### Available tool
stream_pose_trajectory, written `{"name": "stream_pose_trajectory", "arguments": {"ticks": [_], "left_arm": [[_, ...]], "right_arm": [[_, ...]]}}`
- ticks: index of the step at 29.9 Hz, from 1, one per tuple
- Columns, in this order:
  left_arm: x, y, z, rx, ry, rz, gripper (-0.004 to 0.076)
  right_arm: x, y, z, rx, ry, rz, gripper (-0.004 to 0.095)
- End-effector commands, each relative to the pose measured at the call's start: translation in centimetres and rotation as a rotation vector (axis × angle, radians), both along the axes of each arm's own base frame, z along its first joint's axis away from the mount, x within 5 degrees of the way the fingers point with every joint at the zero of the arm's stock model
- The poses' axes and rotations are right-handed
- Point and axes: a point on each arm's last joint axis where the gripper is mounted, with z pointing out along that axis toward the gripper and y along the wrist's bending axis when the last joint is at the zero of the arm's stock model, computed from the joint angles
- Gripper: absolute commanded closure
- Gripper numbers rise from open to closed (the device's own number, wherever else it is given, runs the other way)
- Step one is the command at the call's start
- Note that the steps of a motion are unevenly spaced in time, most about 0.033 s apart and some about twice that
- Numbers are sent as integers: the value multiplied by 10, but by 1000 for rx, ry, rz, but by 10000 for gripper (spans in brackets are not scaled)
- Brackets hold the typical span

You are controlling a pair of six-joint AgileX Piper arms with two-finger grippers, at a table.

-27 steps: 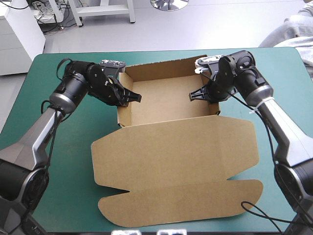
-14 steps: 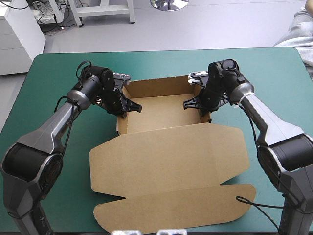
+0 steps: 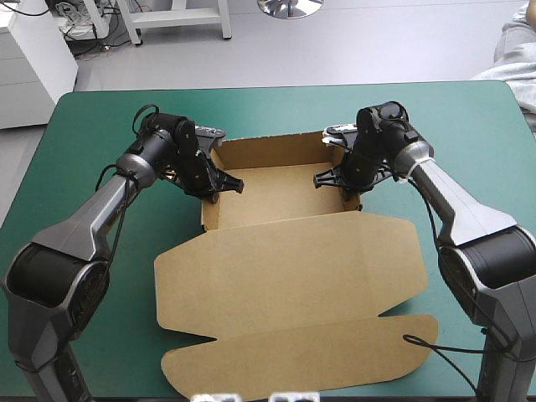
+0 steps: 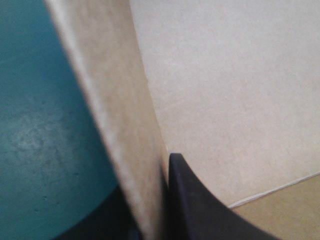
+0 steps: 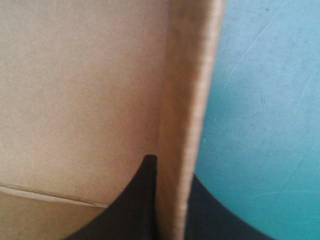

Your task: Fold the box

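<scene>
The brown box (image 3: 280, 188) stands as an open tray at mid-table, its walls up and its lid (image 3: 289, 268) lying flat toward the near edge. My left gripper (image 3: 219, 186) is shut on the tray's left wall (image 4: 127, 130), one black finger inside, the other outside. On the opposite side my right gripper (image 3: 337, 180) is shut on the right wall (image 5: 187, 115) in the same way. Both wrist views show the wall's top edge running away between the fingers, with the tray floor on one side and teal-green cover on the other.
Teal-green cover (image 3: 109, 276) lies bare to the left and right of the box. The lid's tuck flap (image 3: 301, 352) reaches close to the table's near edge.
Since the earliest frame both grippers and the box have shifted slightly nearer, with the tray narrower. Just before now, almost nothing moved.
</scene>
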Motion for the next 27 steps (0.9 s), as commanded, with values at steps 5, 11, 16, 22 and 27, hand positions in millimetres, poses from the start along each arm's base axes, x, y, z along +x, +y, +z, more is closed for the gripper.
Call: {"name": "stream_pose_trajectory", "arguments": {"ticks": [5,11,16,22,27], "left_arm": [[-9,-5,31,-52,-72,-80,456],[-11,-6,32,-73,-49,-75,342],[-13,-5,37,-64,-38,-81,342],[-12,-6,78,-103,-146,-89,342],[-25,1,127,-139,-296,-90,342]], "right_arm": [[-7,-3,32,44,-70,48,635],[-10,-4,37,49,-86,82,143],[-14,-8,48,25,-127,99,67],[-19,-11,60,22,-166,106,67],[-22,-13,67,26,-189,115,67]]}}
